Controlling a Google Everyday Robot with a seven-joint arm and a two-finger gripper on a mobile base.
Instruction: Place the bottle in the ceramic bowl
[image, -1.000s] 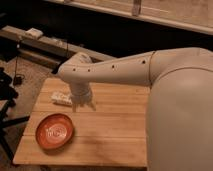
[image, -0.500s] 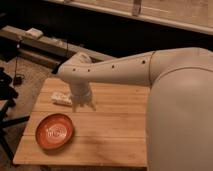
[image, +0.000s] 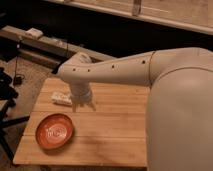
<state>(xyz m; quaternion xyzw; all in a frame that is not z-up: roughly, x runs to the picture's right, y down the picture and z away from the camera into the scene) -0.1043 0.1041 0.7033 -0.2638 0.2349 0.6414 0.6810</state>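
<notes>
Arm (image: 117, 71): was cream-white, tubular, with small dark dots.
Body (image: 180, 110): was broad, rounded, pale.
Gripper (image: 83, 106): was pale, above the worktop (image: 117, 127).

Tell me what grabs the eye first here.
The bulky white robot arm dominates, sweeping in from the right over the wooden slat table. Its claw hangs just beside the small whitish plastic bottle lying at the table's far left; the shallow orange-red ceramic bowl sits near the front left corner.
</notes>
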